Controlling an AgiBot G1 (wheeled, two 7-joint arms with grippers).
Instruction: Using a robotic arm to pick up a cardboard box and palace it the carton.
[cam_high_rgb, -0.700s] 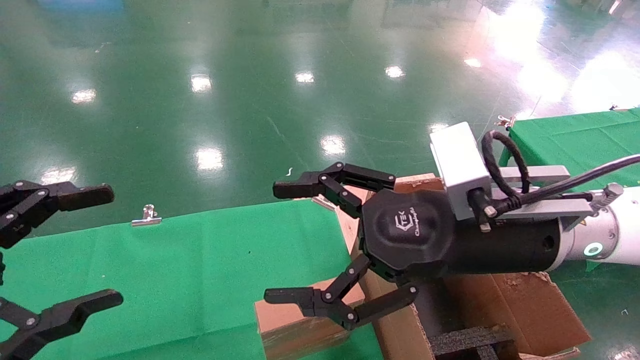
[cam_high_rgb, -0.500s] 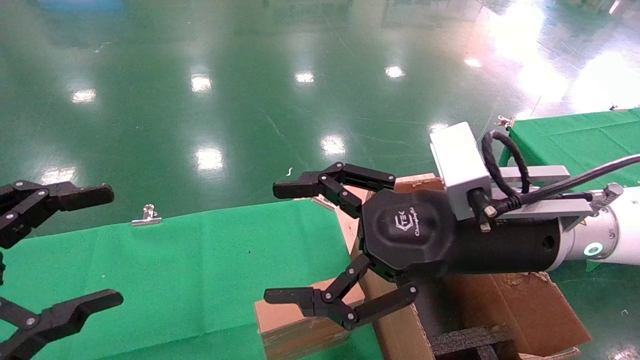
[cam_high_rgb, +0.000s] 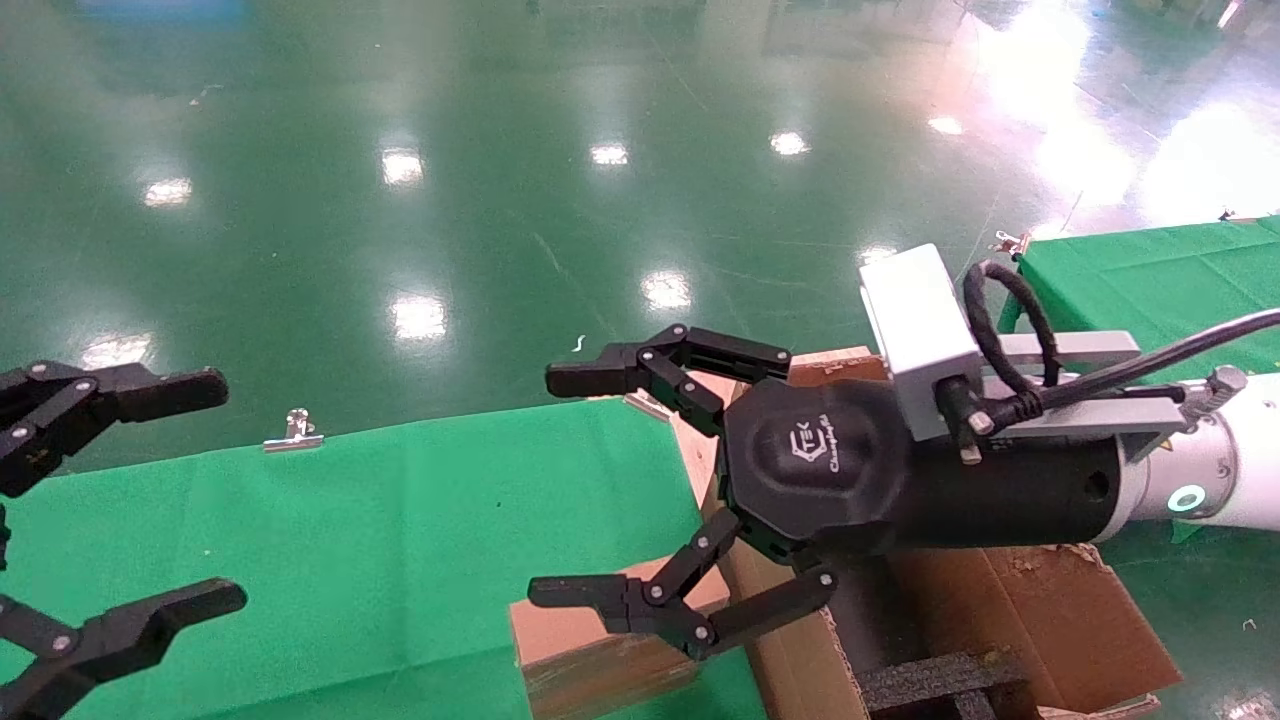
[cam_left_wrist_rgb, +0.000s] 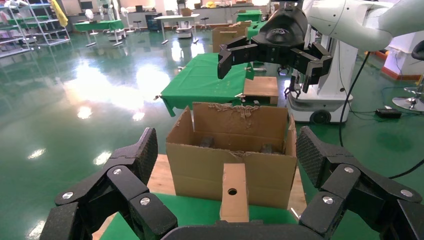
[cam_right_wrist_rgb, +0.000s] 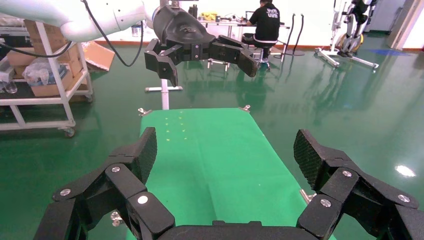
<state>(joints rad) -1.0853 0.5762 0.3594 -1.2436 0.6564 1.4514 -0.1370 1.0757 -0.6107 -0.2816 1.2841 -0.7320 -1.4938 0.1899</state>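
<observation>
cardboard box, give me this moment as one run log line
right gripper: open, above cardboard box | box: on green table beside carton, ungrasped | left gripper: open, idle

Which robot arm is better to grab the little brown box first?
Probably the right. The right gripper hangs open above the small box at the green table's edge, beside the big carton. The left gripper, also open, is farther off at the table's other end.

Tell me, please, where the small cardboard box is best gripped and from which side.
Probably from above, across its thin width at mid-length of the top edge: the cardboard box stands on edge, one end close beside the carton, which blocks that side. The open right gripper hovers over it; the left gripper is parked open, apart.
</observation>
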